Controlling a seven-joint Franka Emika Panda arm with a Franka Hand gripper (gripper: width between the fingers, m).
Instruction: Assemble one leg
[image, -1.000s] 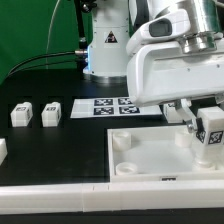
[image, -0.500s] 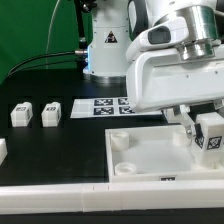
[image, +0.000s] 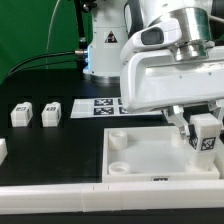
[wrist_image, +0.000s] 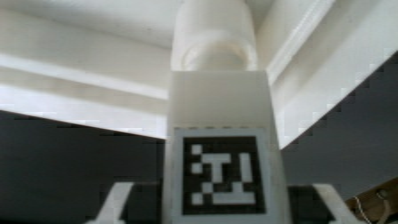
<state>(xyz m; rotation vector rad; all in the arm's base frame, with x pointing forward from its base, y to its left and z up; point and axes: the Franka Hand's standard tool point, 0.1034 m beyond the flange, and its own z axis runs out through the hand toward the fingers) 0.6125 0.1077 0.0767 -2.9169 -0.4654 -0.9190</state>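
Black table (image: 55, 150), hand (image: 203, 132) gripping leg (image: 205, 124), shifted toward exterior view's left

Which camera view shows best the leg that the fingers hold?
The wrist view: the leg fills the middle, its marker tag large and facing the camera. The exterior view shows the leg small, near that view's right edge, above the white panel.

The leg (image: 205, 133) is white with a black-and-white square tag, over the plain white panel (image: 150, 160). To the exterior view's left of the panel, two small white blocks (image: 20, 114) show like tags, and beyond it the white marker board (image: 105, 106) bears several more. The table (image: 60, 150) around the panel is black, the backdrop (image: 30, 30) beyond green.
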